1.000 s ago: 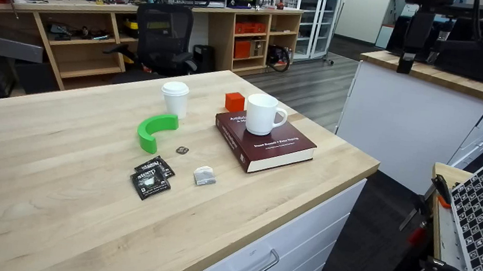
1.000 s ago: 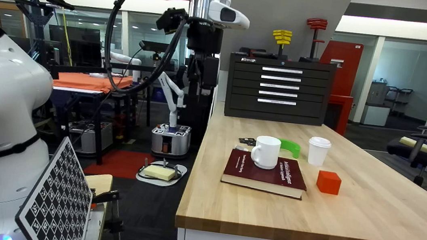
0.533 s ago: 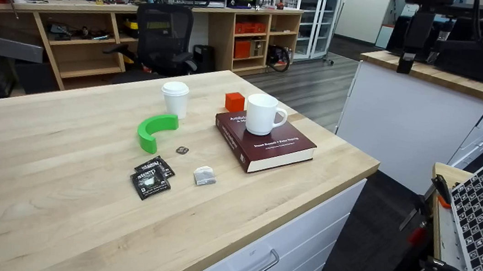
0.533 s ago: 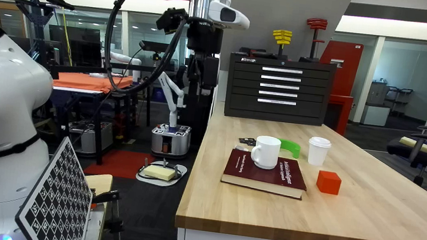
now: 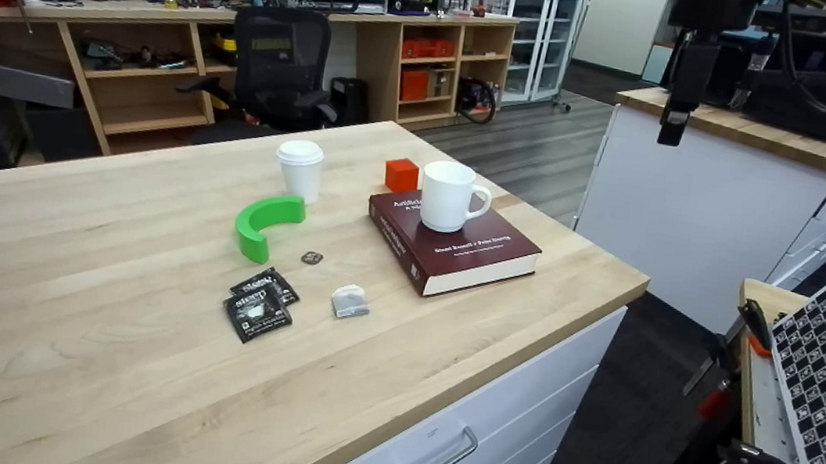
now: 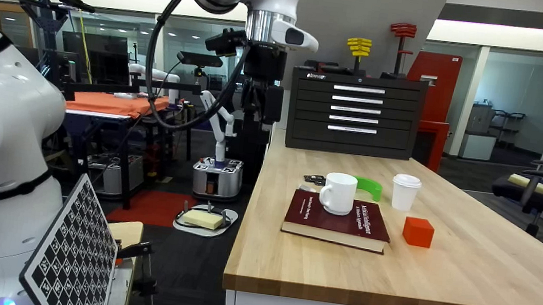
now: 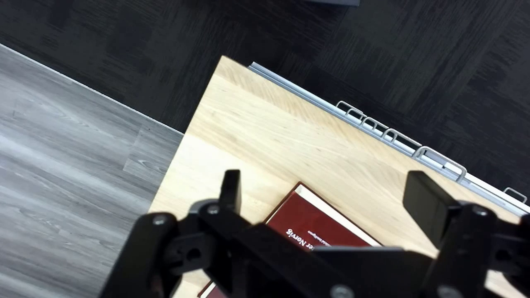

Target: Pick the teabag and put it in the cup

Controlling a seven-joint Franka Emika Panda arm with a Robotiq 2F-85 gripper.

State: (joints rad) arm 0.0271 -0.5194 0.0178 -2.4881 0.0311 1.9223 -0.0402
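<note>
White teabag (image 6: 306,188) barely shows beyond book (image 6: 330,224) in an exterior view, gripper (image 7: 323,190) gaping empty

Can read "KENNEDY" on tool chest (image 6: 355,113), "steep" on black packets (image 5: 260,306), "Artificial Intelligence A Modern Approach" on book (image 6: 336,224), plus "Norvig", upside down in wrist view.

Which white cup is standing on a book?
The handled white mug: it stands on the maroon book, while the lidded cup stands on the tabletop.
</note>
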